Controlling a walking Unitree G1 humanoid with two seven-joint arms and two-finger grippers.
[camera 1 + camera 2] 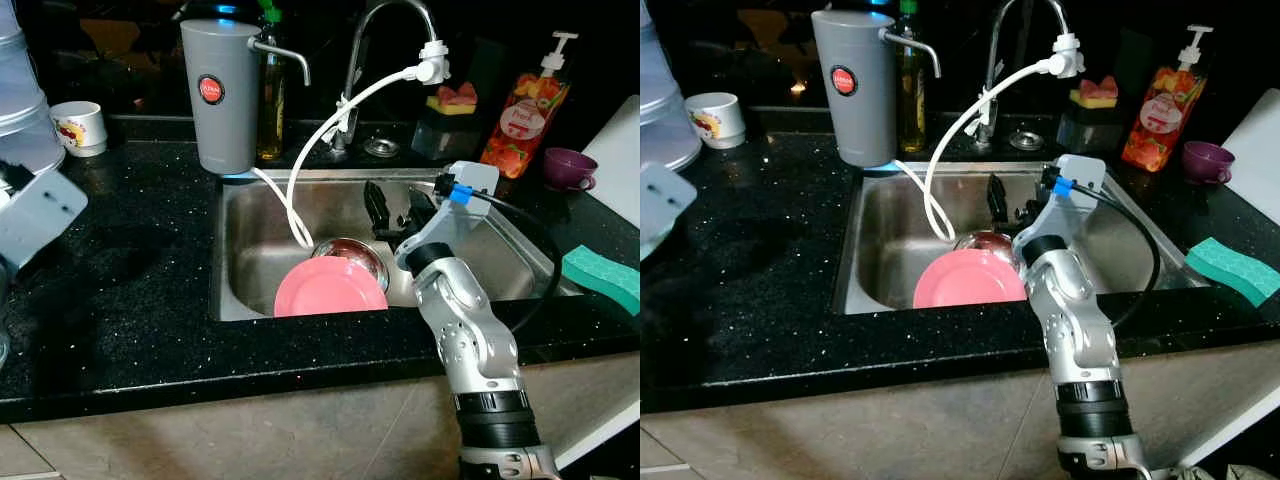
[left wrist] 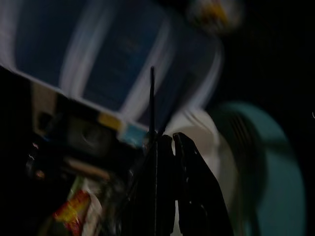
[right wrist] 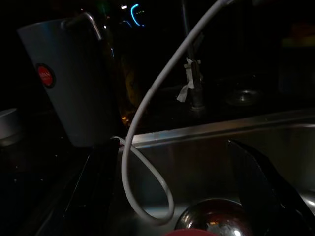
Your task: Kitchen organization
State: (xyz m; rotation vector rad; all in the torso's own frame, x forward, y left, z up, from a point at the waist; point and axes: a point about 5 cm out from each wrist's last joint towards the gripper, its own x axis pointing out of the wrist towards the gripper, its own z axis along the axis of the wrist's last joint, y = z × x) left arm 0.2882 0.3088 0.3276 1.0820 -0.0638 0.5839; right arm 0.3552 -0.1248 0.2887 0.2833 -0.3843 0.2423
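- Reached forward from the near counter edge over the stainless sink (image 1: 250, 215): silver right arm, its right gripper (image 1: 397, 212) hanging above the basin with both black fingers spread wide apart and nothing between them.
- Lay tilted in the sink just beside and below that gripper: pink plate (image 1: 329, 287), leaning against the near wall of the basin.
- Sat directly behind the plate, partly covered by it: steel bowl (image 1: 352, 256), shiny inside.
- Looped down from the faucet (image 1: 385, 40) spout into the basin, ending near the bowl: white hose (image 1: 320, 130).
- Stood on the black speckled countertop (image 1: 120, 270) at the sink's back left corner: grey water filter jug (image 1: 220, 90) with a red round badge; amber bottle (image 1: 270, 100) just behind it.
- Rested further left, against the back: white mug (image 1: 80, 127) with a coloured print.
- Stood right of the faucet: dark holder with a yellow-and-pink sponge (image 1: 455, 98), then an orange soap pump bottle (image 1: 523, 118), then a purple cup (image 1: 568, 168).
- Lay on the counter right of the sink, well apart from the gripper: green sponge (image 1: 602, 275).
- Showed at the left edge, over the counter: part of the left arm; left gripper (image 2: 170, 142) seen dark and blurred in its wrist view, fingers pressed together, holding a thin dark utensil as far as could be made out.
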